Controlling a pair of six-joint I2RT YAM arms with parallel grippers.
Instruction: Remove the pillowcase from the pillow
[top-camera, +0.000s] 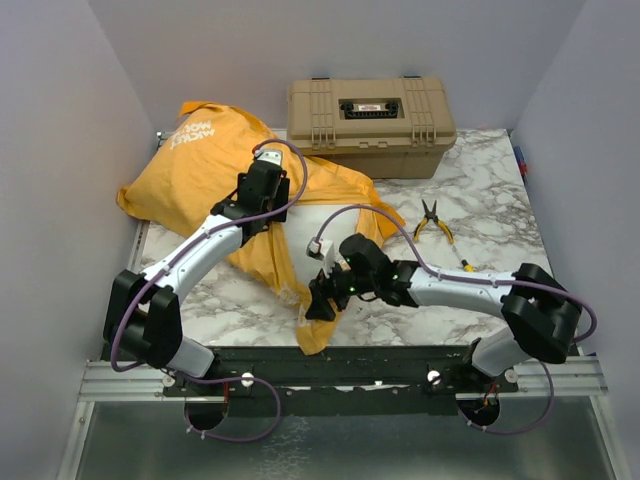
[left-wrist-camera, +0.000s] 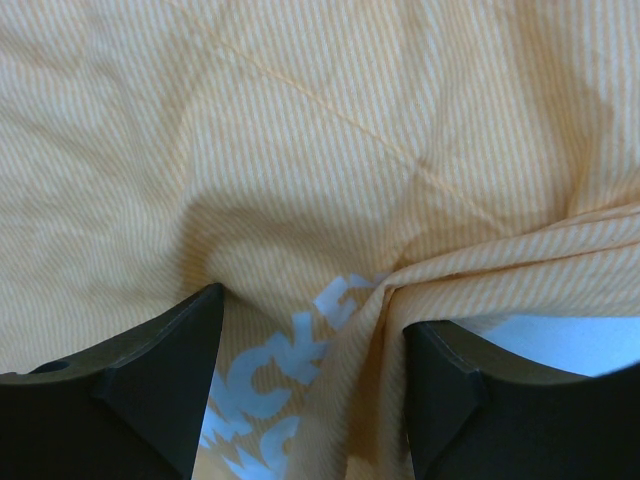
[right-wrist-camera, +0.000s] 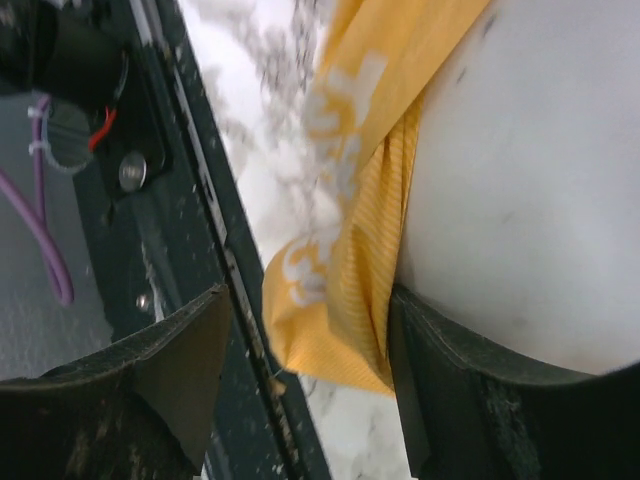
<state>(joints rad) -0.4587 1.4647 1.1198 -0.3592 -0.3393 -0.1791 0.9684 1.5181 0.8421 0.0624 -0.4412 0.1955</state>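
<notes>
The pillowcase (top-camera: 200, 170) lies on the left half of the marble table (top-camera: 480, 190). Its plump bulk sits at the back left corner beside the tan toolbox (top-camera: 370, 115), and white lettering shows near its far end. From that bulk a flatter, rumpled length of the orange-yellow cloth runs toward the near edge of the table and ends between the two arms.

The left claw (top-camera: 262, 198) is down on the middle of the cloth. In the left wrist view its fingers (left-wrist-camera: 150, 390) stand wide apart, with striped fabric and a patch of white letters between them. A ridge of folded cloth lies against the inner side of the right-hand finger, but nothing is pinched.

The right claw (top-camera: 318, 300) is low at the near end of the cloth, just beside the dark rail at the table's edge. Its fingers (right-wrist-camera: 170, 390) are also spread wide, and a hanging fold of the pillowcase (right-wrist-camera: 350, 270) sits in the gap, nearer the right-hand finger and not squeezed. A smooth white surface (right-wrist-camera: 520, 180) fills the right of that view — whether it is the pillow I cannot tell.

A pair of yellow-handled pliers (top-camera: 432, 220) rests on the table right of the cloth, well apart from both claws.
</notes>
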